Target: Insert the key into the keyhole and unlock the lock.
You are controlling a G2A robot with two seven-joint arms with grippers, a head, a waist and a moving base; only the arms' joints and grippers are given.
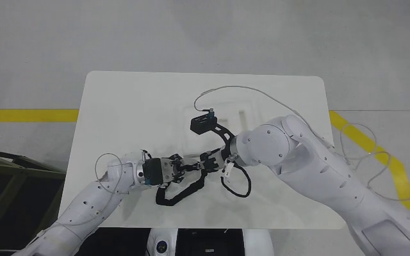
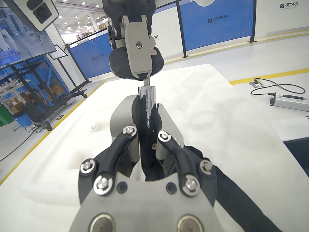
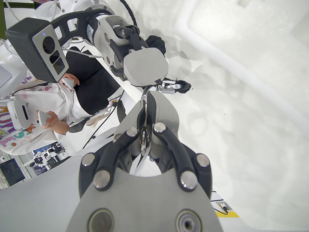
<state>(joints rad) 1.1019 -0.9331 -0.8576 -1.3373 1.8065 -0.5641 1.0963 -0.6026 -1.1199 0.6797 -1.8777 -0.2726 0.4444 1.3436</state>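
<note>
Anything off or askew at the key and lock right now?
Nothing stands out. The left gripper is shut on the lock, the right gripper on the key, and the key's tip meets the lock's end roughly in line. The lock's black cable trails loose over the table; no damage shows.

Left gripper [image 2: 145,107] is clamped on the lock [image 2: 146,95] at its chrome cylinder. Right gripper [image 2: 143,74], just beyond, pinches the key [image 2: 146,82]. The key blade meets the cylinder's far end face.
</note>
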